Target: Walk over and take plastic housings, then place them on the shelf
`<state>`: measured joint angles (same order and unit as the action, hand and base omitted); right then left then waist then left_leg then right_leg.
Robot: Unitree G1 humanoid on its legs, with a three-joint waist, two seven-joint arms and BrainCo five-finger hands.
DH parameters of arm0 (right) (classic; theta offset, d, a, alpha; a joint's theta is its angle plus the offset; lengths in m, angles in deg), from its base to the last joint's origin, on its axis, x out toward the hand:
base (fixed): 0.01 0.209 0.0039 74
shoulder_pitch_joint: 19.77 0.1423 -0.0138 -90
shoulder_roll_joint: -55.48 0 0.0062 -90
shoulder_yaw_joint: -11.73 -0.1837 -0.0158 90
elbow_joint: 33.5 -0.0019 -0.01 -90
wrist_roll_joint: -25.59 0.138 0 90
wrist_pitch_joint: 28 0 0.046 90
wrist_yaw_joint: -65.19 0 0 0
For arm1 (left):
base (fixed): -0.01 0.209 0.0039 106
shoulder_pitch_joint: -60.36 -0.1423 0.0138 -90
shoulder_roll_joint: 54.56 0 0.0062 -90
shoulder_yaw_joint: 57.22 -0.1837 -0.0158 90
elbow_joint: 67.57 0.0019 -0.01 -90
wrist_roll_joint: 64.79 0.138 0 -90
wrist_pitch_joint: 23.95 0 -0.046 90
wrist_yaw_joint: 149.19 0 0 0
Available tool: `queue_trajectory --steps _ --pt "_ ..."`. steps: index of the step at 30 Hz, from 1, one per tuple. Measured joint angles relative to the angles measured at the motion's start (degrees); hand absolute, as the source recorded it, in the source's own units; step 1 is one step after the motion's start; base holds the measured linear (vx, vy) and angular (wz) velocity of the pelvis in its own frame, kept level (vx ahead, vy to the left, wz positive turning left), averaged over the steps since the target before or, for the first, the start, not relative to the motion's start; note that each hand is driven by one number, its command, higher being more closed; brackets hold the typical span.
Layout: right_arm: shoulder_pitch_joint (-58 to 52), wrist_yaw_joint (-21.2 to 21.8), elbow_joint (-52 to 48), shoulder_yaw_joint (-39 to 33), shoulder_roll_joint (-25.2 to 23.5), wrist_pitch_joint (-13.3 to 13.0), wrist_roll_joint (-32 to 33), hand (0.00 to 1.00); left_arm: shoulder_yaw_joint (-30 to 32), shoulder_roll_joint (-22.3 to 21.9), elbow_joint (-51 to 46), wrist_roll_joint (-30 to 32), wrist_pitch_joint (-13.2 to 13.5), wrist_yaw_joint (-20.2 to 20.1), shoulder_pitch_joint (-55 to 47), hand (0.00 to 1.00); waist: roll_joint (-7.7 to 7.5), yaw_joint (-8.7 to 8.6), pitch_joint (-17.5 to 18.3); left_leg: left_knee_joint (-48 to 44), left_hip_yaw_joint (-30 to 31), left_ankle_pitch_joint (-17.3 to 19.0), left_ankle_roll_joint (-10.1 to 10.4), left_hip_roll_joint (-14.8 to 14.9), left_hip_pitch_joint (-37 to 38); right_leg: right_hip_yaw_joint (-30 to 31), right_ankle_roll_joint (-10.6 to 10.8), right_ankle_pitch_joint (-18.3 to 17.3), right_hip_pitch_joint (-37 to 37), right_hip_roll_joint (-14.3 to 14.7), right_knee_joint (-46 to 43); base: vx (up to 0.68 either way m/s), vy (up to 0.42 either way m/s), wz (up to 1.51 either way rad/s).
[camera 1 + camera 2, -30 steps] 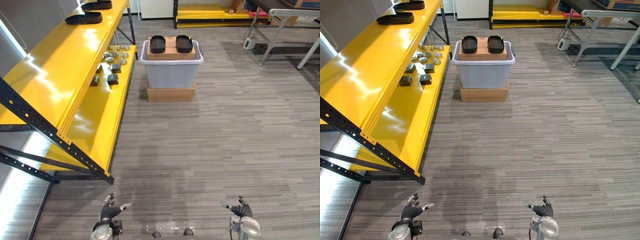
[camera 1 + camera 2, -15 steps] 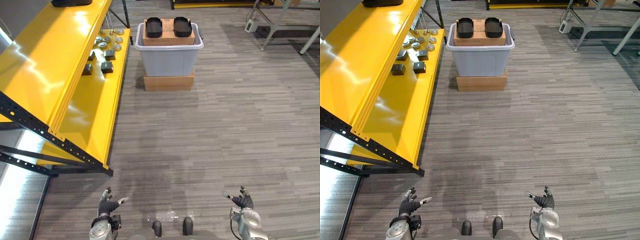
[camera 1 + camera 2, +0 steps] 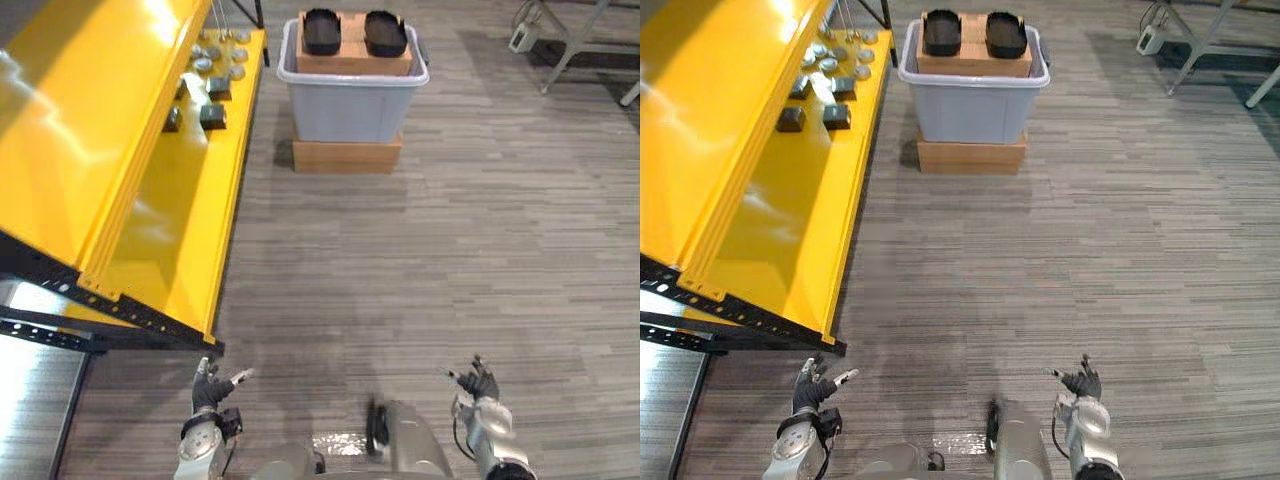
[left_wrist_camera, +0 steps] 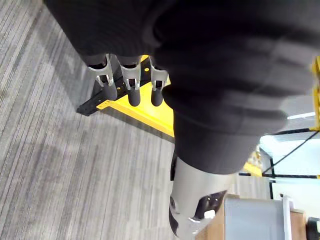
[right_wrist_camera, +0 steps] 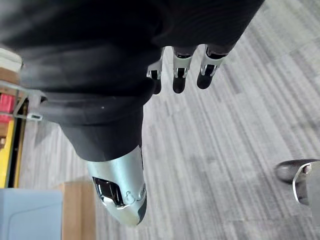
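Two black plastic housings (image 3: pixel 322 31) (image 3: pixel 385 33) lie side by side on a cardboard box inside a grey tub (image 3: pixel 350 100), far ahead on the floor. The yellow shelf (image 3: pixel 90 150) runs along the left. My left hand (image 3: pixel 209 390) hangs low at the bottom left, fingers (image 4: pixel 131 85) straight and empty. My right hand (image 3: pixel 479 382) hangs at the bottom right, also with relaxed fingers (image 5: pixel 180 69) holding nothing. Both hands are far from the tub.
The tub stands on a flat cardboard box (image 3: pixel 347 156). Small grey metal parts (image 3: pixel 210 88) lie on the lower shelf board. Metal table legs (image 3: pixel 575 45) stand at the far right. Grey plank floor (image 3: pixel 420 260) stretches between me and the tub.
The whole view has shifted: the tub and shelf sit closer and higher in the picture, so the camera moved forward. Both hands stay low and empty.
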<state>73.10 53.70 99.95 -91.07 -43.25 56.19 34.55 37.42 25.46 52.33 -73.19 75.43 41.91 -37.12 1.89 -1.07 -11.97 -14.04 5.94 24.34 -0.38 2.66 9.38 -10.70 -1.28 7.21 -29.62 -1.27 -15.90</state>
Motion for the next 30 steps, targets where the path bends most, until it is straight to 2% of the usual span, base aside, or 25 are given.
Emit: queue_trajectory --steps 1,2,3,4,5,6,7,8,9,10,12,13,15,16,17,18,19,20,21,22,24,25,27,28,30 --pt "0.94 -0.04 -0.09 -0.03 0.88 0.00 -0.02 0.00 -0.52 -1.09 0.37 0.01 0.02 0.18 1.14 0.00 2.23 0.05 -0.02 -0.99 0.79 -0.83 2.13 2.72 -0.21 -2.29 -3.39 -2.78 -1.64 1.32 -4.99 0.77 -0.282 0.43" --pt "1.38 -0.03 -0.57 -0.05 0.87 -0.04 -0.03 0.00 -0.66 -1.23 0.58 0.03 -0.01 0.08 2.11 0.00 2.04 -0.22 -0.13 -2.55 1.07 -2.36 4.76 2.70 -1.18 -2.53 -3.89 -4.95 -2.43 0.89 -7.50 0.91 -0.332 0.30" --pt "1.50 0.14 -0.95 0.08 0.93 -0.07 -0.09 0.00 -0.48 -2.34 0.66 -0.01 0.00 0.09 2.59 0.00 2.03 -1.29 -0.21 -12.62 2.40 -9.46 6.71 1.65 -4.37 -3.59 -4.96 -9.79 0.28 0.37 -10.23 0.65 -0.243 0.37" --pt "1.18 0.17 -1.00 0.43 0.98 -0.09 -0.09 0.00 -0.44 -2.66 0.90 -0.01 0.01 0.10 2.43 0.00 1.85 -1.31 -0.32 -17.61 2.46 -13.55 6.22 1.16 -5.66 -3.50 -4.83 -11.05 2.81 0.48 -9.46 0.67 -0.240 0.32" --pt "0.82 0.23 -1.00 0.90 1.01 -0.11 -0.09 0.00 -0.45 -2.97 1.23 -0.02 0.02 0.08 2.19 0.00 1.73 -1.10 -0.43 -23.05 2.63 -15.50 6.02 1.49 -7.07 -3.41 -4.70 -12.10 5.80 0.69 -8.13 0.50 -0.180 0.21" --pt "-0.01 0.24 -1.10 2.13 0.71 -0.25 -0.09 0.00 -0.49 -3.08 1.23 -0.02 0.19 0.02 1.62 0.00 1.50 -1.23 -0.68 -34.55 0.87 -14.69 5.01 2.90 -10.89 -3.44 -4.73 -13.71 11.90 1.75 -4.91 0.58 -0.204 0.26" --pt "-0.46 0.24 -1.19 2.36 0.29 -0.40 -0.05 0.00 -0.38 -2.96 1.25 -0.04 0.54 -0.02 1.28 0.00 1.36 -0.90 -0.83 -41.38 -1.47 -13.56 3.15 4.64 -14.17 -3.35 -4.84 -14.84 16.23 2.70 -2.43 0.63 -0.201 0.15" --pt "-0.62 0.31 -1.26 2.71 -0.26 -0.52 -0.05 0.00 -0.32 -2.93 1.22 -0.05 0.54 -0.05 0.68 0.00 1.06 0.22 -0.92 -47.04 -3.75 -11.84 0.53 6.34 -18.86 -2.75 -4.98 -15.67 20.46 3.81 0.32 0.47 -0.131 -0.13" --pt "-0.60 0.31 -1.28 2.73 -0.55 -0.54 -0.05 0.00 -0.43 -2.97 1.19 -0.05 0.49 -0.12 0.34 0.00 0.73 0.97 -0.96 -48.49 -4.60 -11.29 -0.22 6.48 -22.33 -1.98 -5.05 -15.82 22.59 4.22 2.07 0.41 -0.074 -0.31" --pt "-0.54 0.32 -1.43 2.70 -0.76 -0.53 -0.02 0.00 -0.49 -2.98 1.01 -0.05 0.48 -0.48 -0.09 0.00 0.60 2.04 -0.98 -48.16 -5.10 -10.98 -0.64 5.76 -26.06 -1.44 -4.99 -15.85 24.52 4.41 3.81 0.41 -0.036 -0.25" --pt "-0.16 0.33 -1.58 2.31 -1.26 -0.43 0.05 0.00 -0.48 -3.03 0.94 -0.09 0.41 -1.06 -1.04 0.00 0.34 2.39 -1.40 -43.41 -6.14 -9.23 -0.74 3.00 -32.44 -0.88 -4.50 -16.15 28.96 4.07 7.84 0.48 0.013 -0.05" --pt "-0.79 0.41 -1.58 1.98 -1.43 -0.40 0.29 0.00 -0.65 -3.32 0.92 -0.10 0.29 -1.14 -1.94 0.00 0.03 2.50 -1.53 -33.69 -6.56 -8.66 -0.05 -0.28 -34.34 -0.61 -3.32 -16.90 32.63 3.05 10.37 0.46 0.068 0.00" --pt "-1.06 0.39 -1.36 1.15 -1.26 -0.39 0.73 0.00 -0.63 -3.85 0.92 -0.06 0.07 -1.25 -2.45 0.00 0.07 3.20 -1.58 -19.06 -6.72 -10.60 1.94 -3.34 -34.89 -0.03 -2.05 -17.94 35.85 2.06 12.50 0.43 0.098 -0.11" --pt "-1.06 0.37 -1.42 -0.17 -1.37 -0.39 0.74 0.00 -0.59 -4.27 0.92 -0.02 -0.05 -1.38 -2.59 0.00 0.57 4.13 -1.29 -6.40 -7.17 -15.69 3.35 -4.00 -34.81 0.65 -1.07 -18.94 37.59 2.15 13.84 0.51 0.166 -0.44" --pt "-1.05 0.29 -1.28 -0.77 -1.98 -0.34 0.75 0.00 -0.40 -4.19 1.03 0.01 -0.07 -1.82 -2.53 0.00 0.85 5.47 -0.79 -3.85 -7.99 -24.49 2.31 -3.95 -33.88 2.51 0.10 -20.51 39.29 1.91 14.23 0.63 0.202 -0.45" --pt "-1.12 0.27 -1.17 -0.66 -2.45 -0.34 0.73 0.00 -0.34 -4.28 1.23 0.01 -0.09 -2.11 -2.81 0.00 -0.18 5.49 -0.56 -4.19 -8.54 -24.57 -0.75 -4.94 -33.65 3.04 0.37 -21.17 39.60 1.19 14.08 0.55 0.154 -0.27" --pt "-1.00 0.44 -1.33 -0.37 -3.24 -0.36 0.71 0.00 0.05 -4.22 1.17 0.01 -0.10 -2.17 -2.21 0.00 -1.70 5.21 0.06 -5.37 -9.72 -22.85 -2.50 -5.94 -33.80 3.41 0.56 -21.43 39.08 -0.68 12.73 0.66 0.183 -0.14" --pt "-1.00 0.50 -2.05 -0.49 -3.79 -0.34 0.66 0.00 0.05 -4.60 1.12 0.01 -0.11 -2.22 -1.92 0.00 -2.15 5.43 0.26 -8.47 -11.14 -20.35 -4.35 -5.92 -33.61 4.77 1.41 -21.64 38.87 -1.63 9.80 0.55 0.158 -0.19" --pt "-1.10 0.51 -2.28 -0.49 -4.10 -0.35 0.65 0.00 0.04 -4.94 1.08 0.01 -0.13 -2.21 -2.01 0.00 -2.40 5.49 0.45 -9.96 -12.02 -18.75 -4.89 -5.93 -33.03 5.18 2.10 -22.00 38.88 -2.18 7.76 0.65 0.219 -0.45" --pt "-1.12 0.50 -2.41 -0.51 -4.60 -0.37 0.59 0.00 -0.09 -5.37 0.89 0.01 -0.13 -2.22 -2.11 0.00 -2.62 5.53 0.64 -11.87 -13.48 -16.17 -5.99 -5.95 -31.06 5.74 3.78 -22.60 37.93 -3.41 1.24 0.53 0.190 -0.56" --pt "-1.72 0.57 -2.82 -0.53 -5.45 -0.34 0.55 0.00 -1.24 -5.63 -0.10 0.00 -0.20 -2.25 -2.20 0.00 -2.57 5.18 0.66 -11.68 -13.95 -13.26 -6.27 -6.26 -26.09 6.55 8.34 -20.48 32.95 -4.84 -15.96 0.49 0.180 -0.48" --pt "-3.65 0.60 -4.38 -0.57 -6.21 -0.34 0.54 0.00 -2.16 -5.38 -0.56 -0.02 -0.19 -2.28 -1.65 0.00 -2.59 5.05 0.68 -10.43 -13.50 -11.21 -5.75 -6.66 -22.15 6.85 9.76 -19.43 28.21 -5.66 -29.45 0.33 0.115 -0.18" --pt "-5.87 0.60 -4.59 -0.49 -6.91 -0.18 0.51 0.00 -2.49 -5.31 -0.56 0.00 -0.29 -2.22 -0.63 0.00 -2.70 4.92 0.98 -8.33 -13.12 -9.73 -5.02 -7.04 -16.69 5.53 8.41 -20.21 22.45 -6.82 -42.49 0.35 0.100 0.00" --pt "-7.14 0.62 -4.59 -0.28 -7.09 -0.11 0.50 0.00 -2.52 -5.30 -0.55 -0.02 -0.33 -2.21 -0.25 0.00 -2.58 4.66 1.34 -6.83 -12.47 -9.37 -4.73 -7.04 -14.31 3.52 7.44 -20.78 19.81 -7.16 -44.78 0.37 0.078 0.23" --pt "-9.10 0.59 -4.38 -0.25 -7.73 0.02 0.52 0.00 -2.62 -5.20 -0.50 -0.03 -0.35 -2.22 0.05 0.00 -2.77 3.11 2.22 -3.70 -10.46 -9.04 -4.28 -6.86 -10.34 -2.01 4.34 -22.86 14.50 -8.24 -41.64 0.30 0.024 0.36"
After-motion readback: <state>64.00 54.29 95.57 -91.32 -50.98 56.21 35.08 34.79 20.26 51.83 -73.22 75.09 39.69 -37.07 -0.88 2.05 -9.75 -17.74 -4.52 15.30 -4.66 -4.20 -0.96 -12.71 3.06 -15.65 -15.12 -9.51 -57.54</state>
